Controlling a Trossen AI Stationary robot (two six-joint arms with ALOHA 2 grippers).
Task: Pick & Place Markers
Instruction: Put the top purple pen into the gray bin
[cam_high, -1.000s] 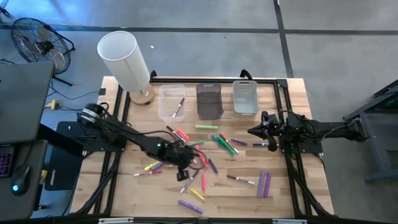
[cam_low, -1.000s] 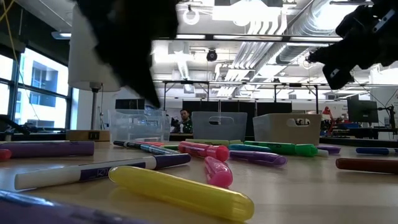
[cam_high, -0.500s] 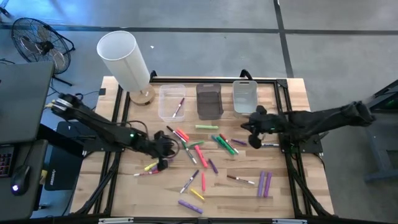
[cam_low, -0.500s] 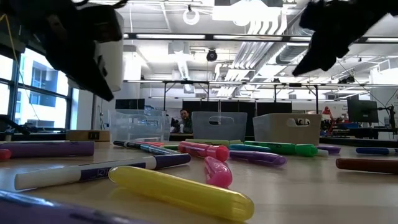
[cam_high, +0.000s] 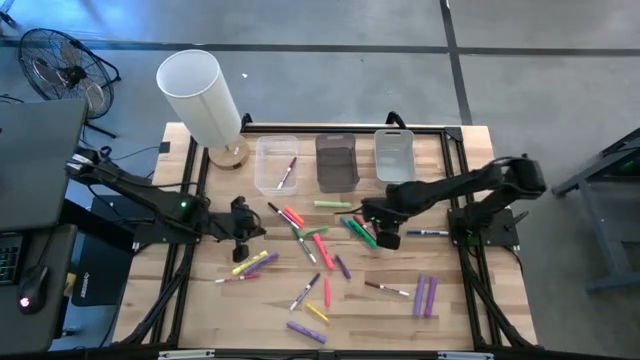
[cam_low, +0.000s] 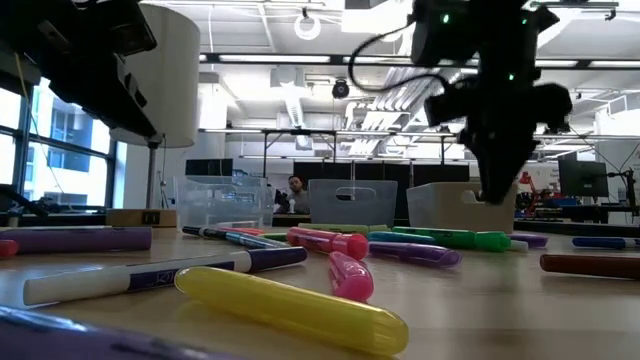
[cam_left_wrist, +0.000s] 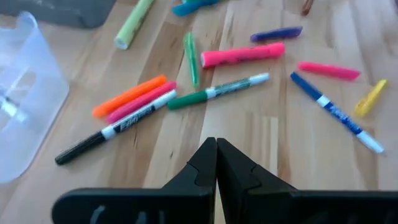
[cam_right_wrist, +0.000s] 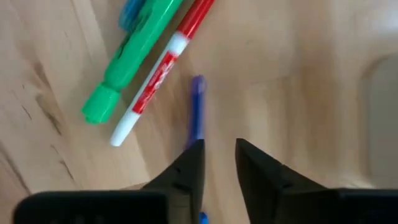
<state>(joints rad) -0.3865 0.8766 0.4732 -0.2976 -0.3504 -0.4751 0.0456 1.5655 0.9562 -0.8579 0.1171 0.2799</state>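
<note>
Right gripper (cam_right_wrist: 216, 163), fingers slightly parted and empty, should straddle the blue marker (cam_right_wrist: 197, 109) squarely before closing; left gripper (cam_left_wrist: 216, 163) waits pinched closed, empty.

High view: overhead, straight down on the whole desk (cam_high: 200, 310). Low view: desk-top level, facing the room beyond. Wrist views: close above the wood, past each arm's fingers (cam_left_wrist: 205, 165). All four share the scattered markers (cam_high: 320, 240).
</note>
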